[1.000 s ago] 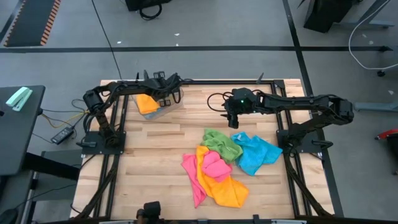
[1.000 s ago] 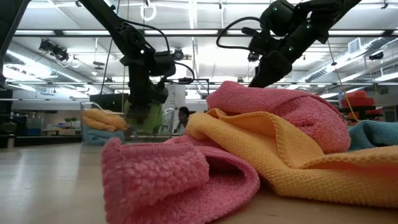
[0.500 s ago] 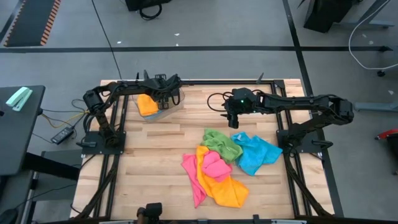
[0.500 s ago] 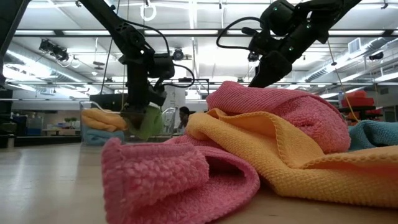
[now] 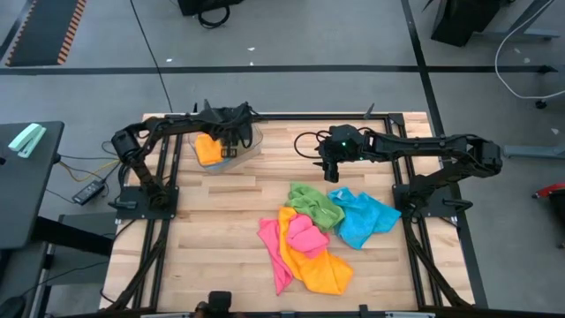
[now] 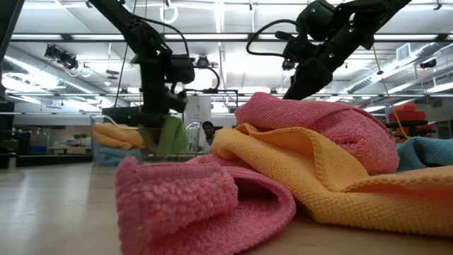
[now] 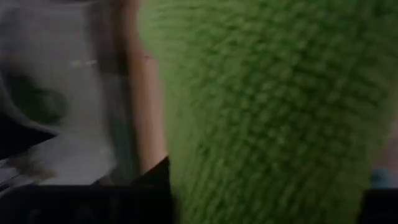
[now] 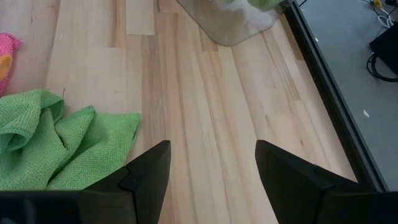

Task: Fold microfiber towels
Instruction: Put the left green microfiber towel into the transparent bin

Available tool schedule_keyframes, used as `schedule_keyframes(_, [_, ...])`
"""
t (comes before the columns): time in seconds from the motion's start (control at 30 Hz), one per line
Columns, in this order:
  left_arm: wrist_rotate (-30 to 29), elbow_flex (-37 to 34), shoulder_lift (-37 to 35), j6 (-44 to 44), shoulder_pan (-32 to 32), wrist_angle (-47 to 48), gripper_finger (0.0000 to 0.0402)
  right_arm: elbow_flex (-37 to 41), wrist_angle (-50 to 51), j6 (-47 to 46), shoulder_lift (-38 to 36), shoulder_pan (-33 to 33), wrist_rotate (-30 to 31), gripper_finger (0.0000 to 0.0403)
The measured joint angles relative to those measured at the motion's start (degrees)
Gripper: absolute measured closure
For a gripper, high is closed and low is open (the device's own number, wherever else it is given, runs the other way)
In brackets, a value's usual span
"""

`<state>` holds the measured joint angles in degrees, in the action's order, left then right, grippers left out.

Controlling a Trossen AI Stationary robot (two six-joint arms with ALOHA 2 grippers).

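Observation:
At the far left stands a clear bin holding a folded orange towel. My left gripper hangs over the bin, and a green towel sits right at it, filling the left wrist view. A heap of towels lies mid-table: green, blue, pink and orange. My right gripper is open above bare wood, just beyond the heap's green towel, touching nothing.
The table has a black frame along its edges. Bare wood lies between the bin and the heap. A person shows in the room beyond the table.
My left gripper has rolled and tipped over the bin while staying at nearly the same place. The green towel at it has shifted a little with it. My right arm has kept still.

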<state>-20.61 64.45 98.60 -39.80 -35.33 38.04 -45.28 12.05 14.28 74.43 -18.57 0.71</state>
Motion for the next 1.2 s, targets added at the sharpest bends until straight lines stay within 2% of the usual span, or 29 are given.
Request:
schedule_keyframes(0.2, [16.69,2.88,-0.23,9.24,-3.95,3.83,0.0358,0.00,-0.02,-0.08,0.00,0.00,-0.33,0.0160])
schedule_keyframes(0.37, [24.70,3.15,-0.23,18.33,-7.12,3.92,0.0356,0.00,0.00,-0.03,0.00,0.00,-1.01,0.0160])
schedule_keyframes(0.47, [31.25,3.15,-0.21,21.36,-8.80,4.28,0.0338,0.00,-0.41,0.04,0.00,0.00,-1.20,0.0160])
schedule_keyframes(0.57, [35.66,3.15,-0.20,23.20,-10.39,4.22,0.0342,0.00,-1.02,0.04,0.00,-0.02,-1.20,0.0160])
schedule_keyframes(0.7, [40.19,3.15,-0.12,25.75,-12.49,4.19,0.0361,0.00,-1.29,-0.11,0.00,0.00,-1.22,0.0160])
schedule_keyframes(0.9, [46.46,3.15,-0.12,27.66,-14.90,4.17,0.0351,0.00,-1.41,-0.01,0.00,0.00,-2.27,0.0160])
schedule_keyframes(1.2, [48.38,3.15,0.50,31.95,-14.66,2.83,0.0362,0.00,-2.07,0.04,0.00,0.00,-2.62,0.0160])
